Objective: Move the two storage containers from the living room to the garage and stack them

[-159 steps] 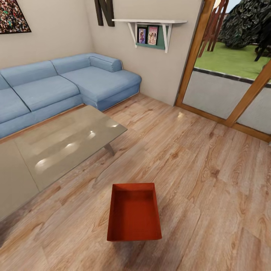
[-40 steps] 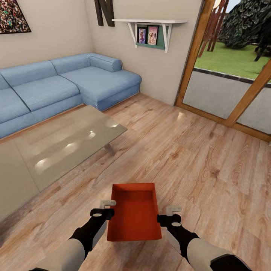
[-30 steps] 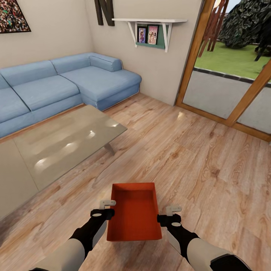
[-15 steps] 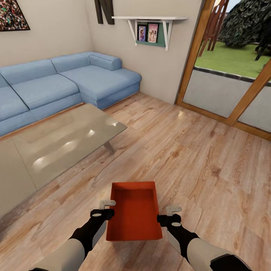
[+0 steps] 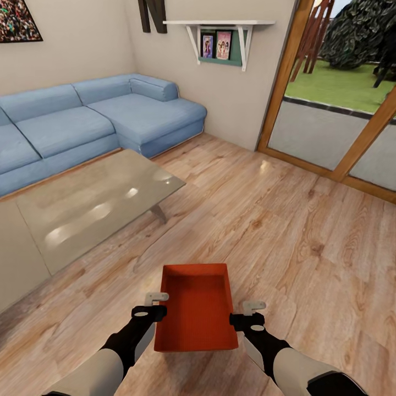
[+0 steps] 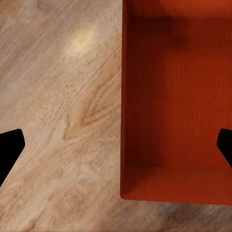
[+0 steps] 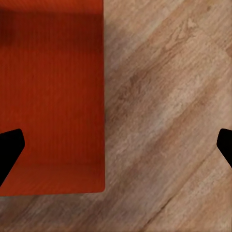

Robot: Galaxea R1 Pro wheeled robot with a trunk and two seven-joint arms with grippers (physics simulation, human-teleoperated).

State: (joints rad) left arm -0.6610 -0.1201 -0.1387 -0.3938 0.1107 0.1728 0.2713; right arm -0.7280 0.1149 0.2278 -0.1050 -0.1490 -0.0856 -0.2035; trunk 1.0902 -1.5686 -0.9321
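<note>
Storage container point(image 5: 196, 314), living room, not yet moved
Left gripper point(image 5: 156, 304) and right gripper point(image 5: 247, 312) flank it, jaws spread wide

The orange-red open-topped rectangular storage container point(image 5: 196, 308) sits on light wood plank floor point(image 5: 297, 231), with bare boards on every side. The left gripper point(image 5: 156, 305) and right gripper point(image 5: 246, 313) flank its long walls, fingers spread wide, each straddling a wall. Ahead-left, the glass-topped low coffee table point(image 5: 88, 206) and blue fabric corner sofa point(image 5: 99, 118) close off that side
</note>
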